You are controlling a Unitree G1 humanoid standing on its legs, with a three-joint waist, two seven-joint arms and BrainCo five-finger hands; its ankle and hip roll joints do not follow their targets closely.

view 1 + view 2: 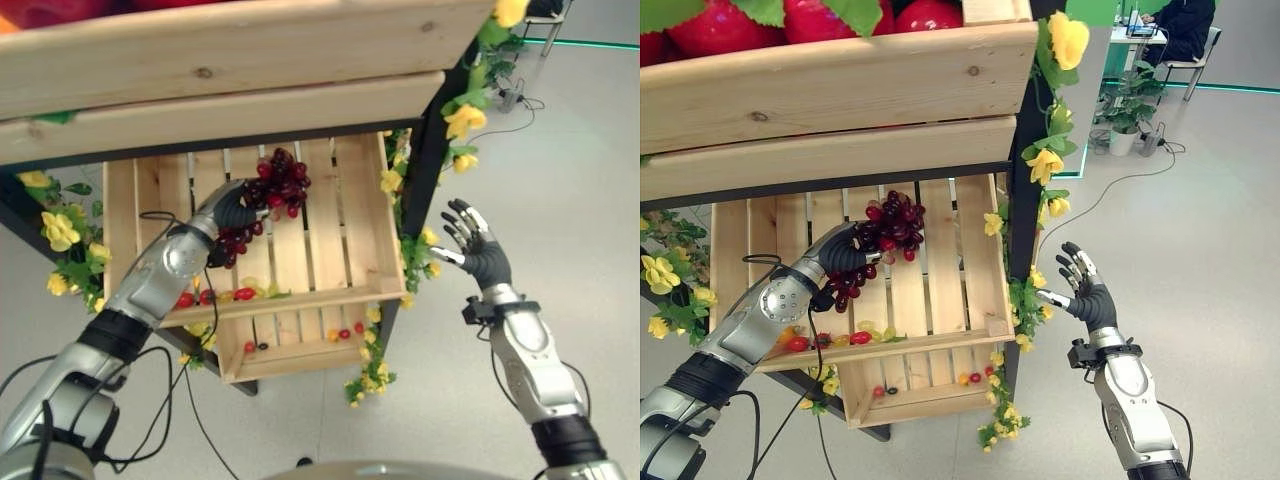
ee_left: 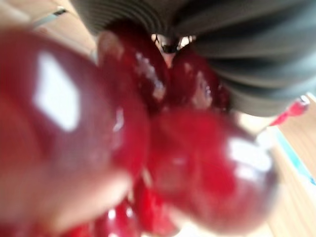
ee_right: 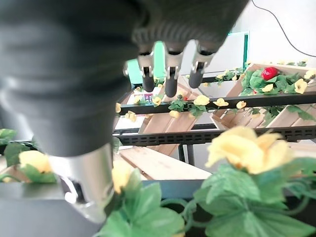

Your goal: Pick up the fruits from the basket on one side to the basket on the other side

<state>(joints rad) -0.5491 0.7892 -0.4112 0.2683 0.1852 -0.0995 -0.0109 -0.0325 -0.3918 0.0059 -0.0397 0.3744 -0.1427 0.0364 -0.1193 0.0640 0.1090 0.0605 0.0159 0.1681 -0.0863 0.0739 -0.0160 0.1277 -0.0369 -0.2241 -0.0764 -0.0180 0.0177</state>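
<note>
Above the lower crate (image 1: 330,250), my left robot hand (image 1: 232,212) grips the grape bunch (image 1: 281,184); right robot hand (image 1: 478,245) splayed, empty; transfer pending.

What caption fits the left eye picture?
Left hand holds dark red grapes over a wooden crate; right hand open.
</note>
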